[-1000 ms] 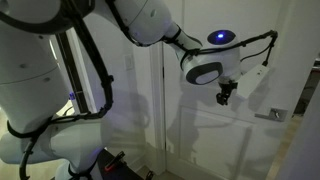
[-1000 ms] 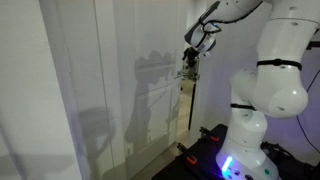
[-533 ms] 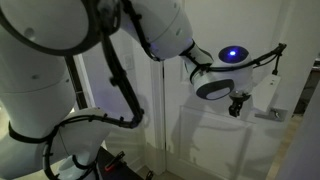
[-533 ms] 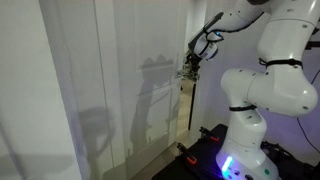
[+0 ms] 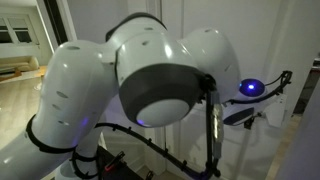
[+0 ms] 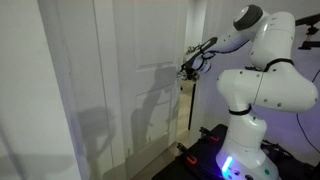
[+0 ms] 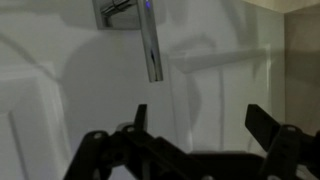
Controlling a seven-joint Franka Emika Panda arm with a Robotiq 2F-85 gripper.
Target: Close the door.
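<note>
White panelling fills the wrist view: the door (image 7: 70, 95) stands right in front of the pincer (image 7: 200, 118), its silver handle (image 7: 120, 10) at the top left of that picture. Over the last second the arm (image 5: 150, 80) has swung across an exterior view, so its big joint now hides part of the door there. The blue-lit wrist (image 5: 250, 88) has travelled right and lower, toward the handle side. In both exterior views the pincer has stayed close against the door face while the arm stretched out. We take this as a reach toward the handle, the door standing still. We cannot tell from these pictures whether it is fully closed yet. The two fingers (image 7: 140, 115) are spread wide apart with nothing between them. They sit very near the panel, though we cannot confirm actual contact.
</note>
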